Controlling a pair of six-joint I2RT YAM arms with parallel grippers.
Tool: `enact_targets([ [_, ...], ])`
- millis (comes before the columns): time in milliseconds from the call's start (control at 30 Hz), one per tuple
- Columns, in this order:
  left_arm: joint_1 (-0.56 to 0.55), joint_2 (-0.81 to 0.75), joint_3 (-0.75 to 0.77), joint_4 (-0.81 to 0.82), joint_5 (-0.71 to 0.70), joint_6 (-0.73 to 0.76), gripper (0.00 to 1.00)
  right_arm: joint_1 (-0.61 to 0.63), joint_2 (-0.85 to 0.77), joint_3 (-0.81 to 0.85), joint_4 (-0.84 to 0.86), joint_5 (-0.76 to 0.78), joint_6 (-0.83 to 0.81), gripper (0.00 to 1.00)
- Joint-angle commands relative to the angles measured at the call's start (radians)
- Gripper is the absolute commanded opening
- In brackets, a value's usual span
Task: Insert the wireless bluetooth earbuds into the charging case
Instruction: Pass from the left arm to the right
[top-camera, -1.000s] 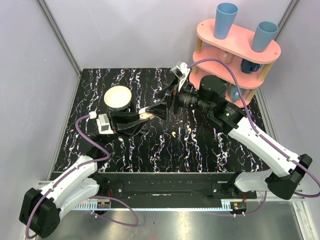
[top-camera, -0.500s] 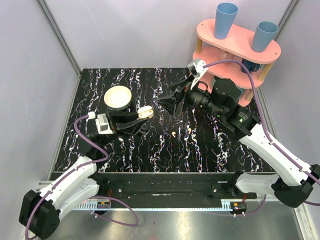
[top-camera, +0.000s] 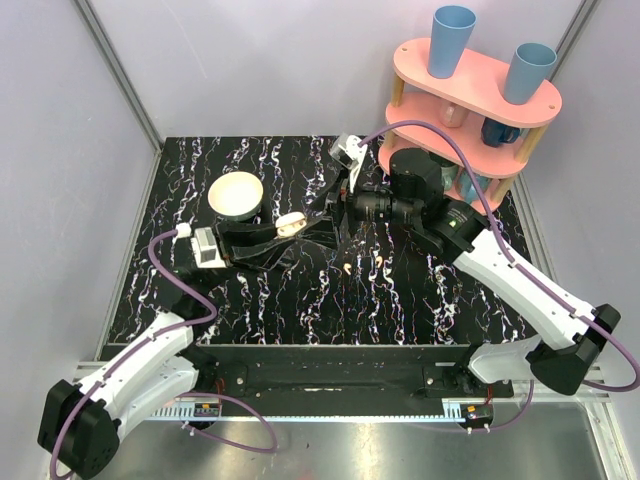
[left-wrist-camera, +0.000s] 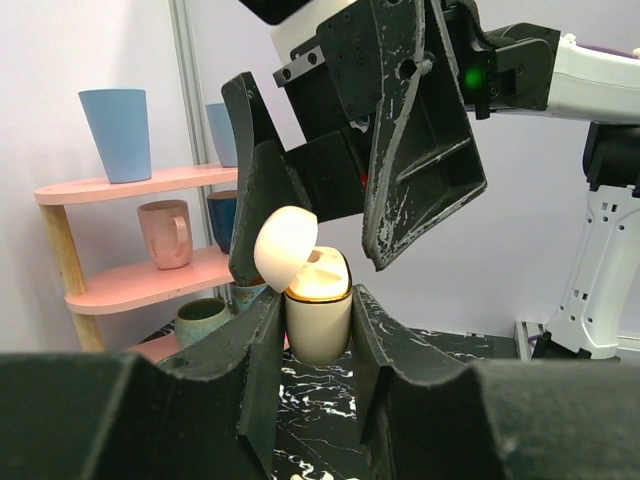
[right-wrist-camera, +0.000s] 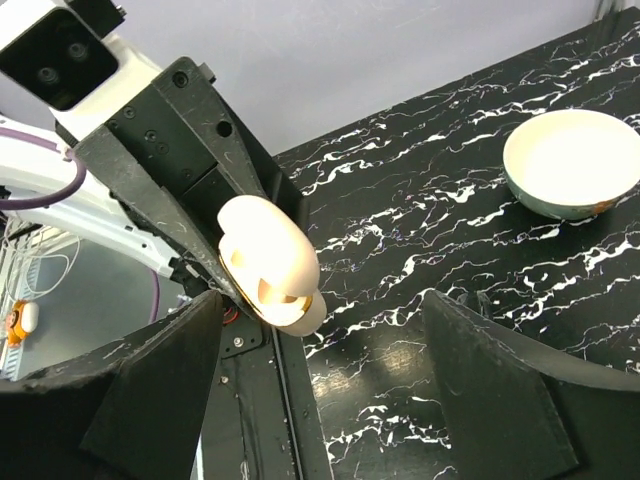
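Left end effector (left-wrist-camera: 315, 305) reaches forward, clamped around the upright charging case (left-wrist-camera: 318, 328)

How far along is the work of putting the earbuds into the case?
Done: the left hand holds the charging case off the table, lid open. In hand: the right hand, open and empty, is beside it. Left: at least one earbud lies on the table; whether the case holds the other, I cannot tell.

Left gripper (left-wrist-camera: 316, 305) is extended forward, jaws clamped on the charging case (left-wrist-camera: 318, 322). Right gripper (top-camera: 318, 222) faces it with jaws spread wide, straddling the left gripper's tips.
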Motion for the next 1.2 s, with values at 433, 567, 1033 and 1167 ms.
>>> enact_targets([
  [433, -0.001, 0.088, 0.073, 0.152, 0.173, -0.104, 0.0, -0.003, 0.011, 0.033, 0.057, -0.086, -0.055, 0.65],
  [567, -0.001, 0.094, 0.073, 0.184, 0.181, -0.137, 0.0, -0.002, 0.013, 0.026, 0.054, -0.095, -0.056, 0.59],
  [1033, -0.001, 0.111, 0.09, 0.222, 0.197, -0.177, 0.0, -0.002, 0.011, 0.027, 0.013, -0.111, -0.081, 0.51],
  [1167, -0.001, 0.117, 0.093, 0.224, 0.196, -0.19, 0.01, -0.002, 0.004, 0.027, 0.014, -0.108, -0.091, 0.37],
])
